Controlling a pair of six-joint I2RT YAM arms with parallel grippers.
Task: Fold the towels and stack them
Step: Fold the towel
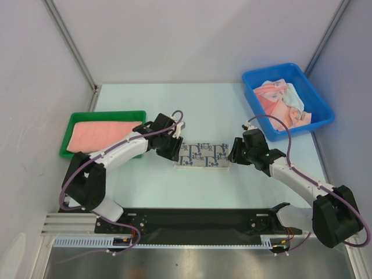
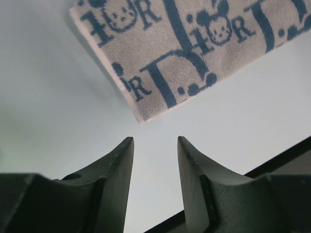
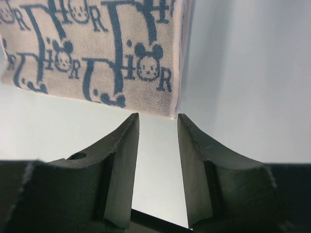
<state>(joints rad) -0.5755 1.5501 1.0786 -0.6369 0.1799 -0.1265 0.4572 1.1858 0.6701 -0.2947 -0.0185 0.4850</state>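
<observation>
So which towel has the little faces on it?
The navy-and-white towel on the table, alone in the middle. The salmon-pink towel in the green tray is plain, and the crumpled towels in the blue bin show no faces.

A robot lab cell: pale table [image 1: 203, 104], plain grey walls [image 1: 192, 35].

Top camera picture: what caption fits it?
Left gripper and right gripper, both open, flank a folded patterned towel; a pink towel lies in the green tray.
</observation>
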